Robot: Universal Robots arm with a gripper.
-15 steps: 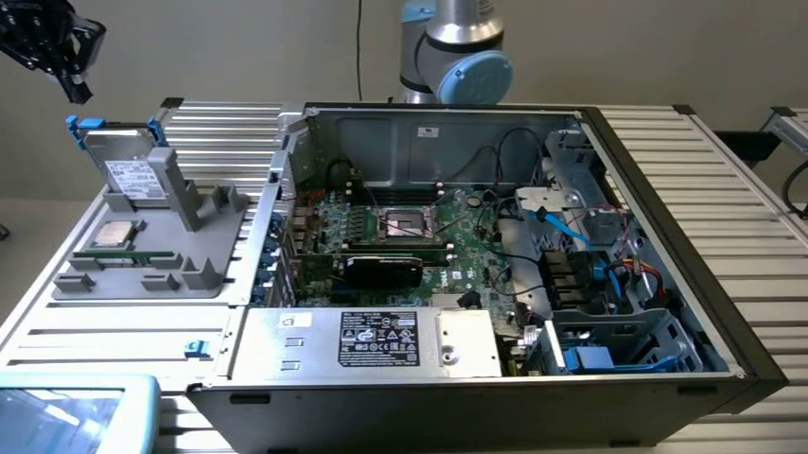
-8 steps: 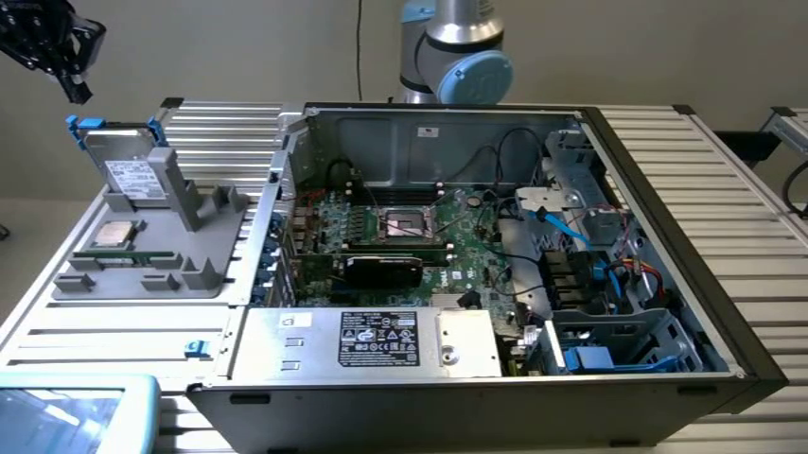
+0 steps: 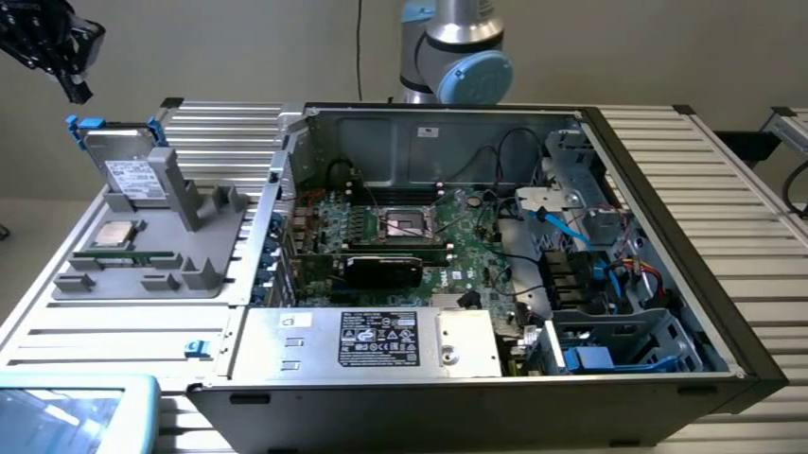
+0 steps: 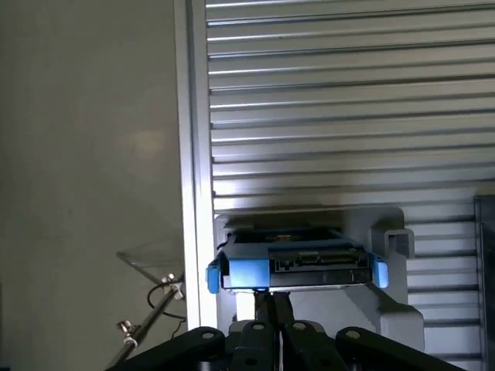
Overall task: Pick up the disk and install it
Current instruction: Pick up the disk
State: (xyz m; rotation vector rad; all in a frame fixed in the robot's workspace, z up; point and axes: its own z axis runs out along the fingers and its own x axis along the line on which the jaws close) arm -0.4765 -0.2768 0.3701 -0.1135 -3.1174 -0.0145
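Note:
The disk [image 3: 128,168] stands upright on its edge in a grey holder [image 3: 189,203] at the exterior view's left, silver-grey with a white label and blue carrier tabs at its top corners. In the wrist view I look down on the top edge of the disk [image 4: 298,267], its blue carrier around it. My gripper [image 3: 76,87] hangs just above the disk, apart from it. The fingers [image 4: 264,313] are pressed together, shut on nothing.
An open computer case [image 3: 505,123] takes up the middle, with a motherboard [image 3: 404,236] and a drive cage [image 3: 631,340] holding a blue-fronted drive [image 3: 588,359]. A processor chip [image 3: 116,234] and a memory stick [image 3: 127,257] lie on the grey holder. A screen [image 3: 63,411] sits at the near left corner.

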